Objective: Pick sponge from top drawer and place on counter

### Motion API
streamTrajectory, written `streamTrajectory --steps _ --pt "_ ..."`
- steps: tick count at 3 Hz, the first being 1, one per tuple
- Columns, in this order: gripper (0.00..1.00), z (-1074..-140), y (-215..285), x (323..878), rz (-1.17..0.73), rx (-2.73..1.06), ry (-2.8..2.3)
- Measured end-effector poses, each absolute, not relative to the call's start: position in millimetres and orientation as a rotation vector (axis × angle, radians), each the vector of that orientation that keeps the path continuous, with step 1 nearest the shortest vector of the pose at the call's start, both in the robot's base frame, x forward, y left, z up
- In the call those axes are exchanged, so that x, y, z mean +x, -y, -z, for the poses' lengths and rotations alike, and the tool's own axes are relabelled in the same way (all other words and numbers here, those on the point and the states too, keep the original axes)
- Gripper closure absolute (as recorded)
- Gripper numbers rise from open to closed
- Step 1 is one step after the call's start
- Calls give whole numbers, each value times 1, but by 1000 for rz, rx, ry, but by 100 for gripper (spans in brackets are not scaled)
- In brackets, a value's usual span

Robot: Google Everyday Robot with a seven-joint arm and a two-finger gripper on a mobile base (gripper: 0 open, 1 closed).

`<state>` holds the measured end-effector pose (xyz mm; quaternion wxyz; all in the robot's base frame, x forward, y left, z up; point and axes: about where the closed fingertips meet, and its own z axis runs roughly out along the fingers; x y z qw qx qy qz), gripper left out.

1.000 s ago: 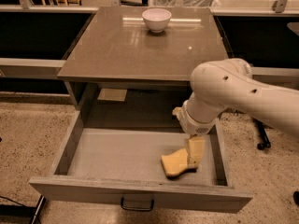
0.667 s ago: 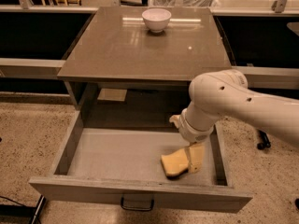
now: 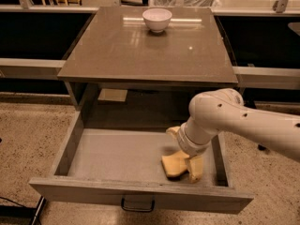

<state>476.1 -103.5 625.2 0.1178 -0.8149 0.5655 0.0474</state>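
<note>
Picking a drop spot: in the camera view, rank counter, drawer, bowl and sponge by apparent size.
1. counter and drawer: look alike; drawer is nearer, so no ranking.
2. bowl and sponge: far smaller, also alike; the sponge is nearer and partly behind the pincer, down in the drawer's front right.

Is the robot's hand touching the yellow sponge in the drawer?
Cannot tell. In the camera view the gripper overlaps the sponge inside the top drawer, hiding any contact or gap.

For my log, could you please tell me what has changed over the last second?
The gripper has come lower into the top drawer, close beside the sponge. The sponge is not lifted. Sponge, drawer and the bowl on the counter stayed put.
</note>
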Motion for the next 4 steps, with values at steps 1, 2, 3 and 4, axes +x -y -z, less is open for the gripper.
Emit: streamTrajectory --steps 1,2,3,4 --pt "3 -599 102 480 -163 -2411 -1651" --pt "22 -586 101 484 -177 -2413 -1652" --pt "45 -591 99 488 -204 -2398 -1644" --pt "69 -601 100 494 -205 -2366 -1682"
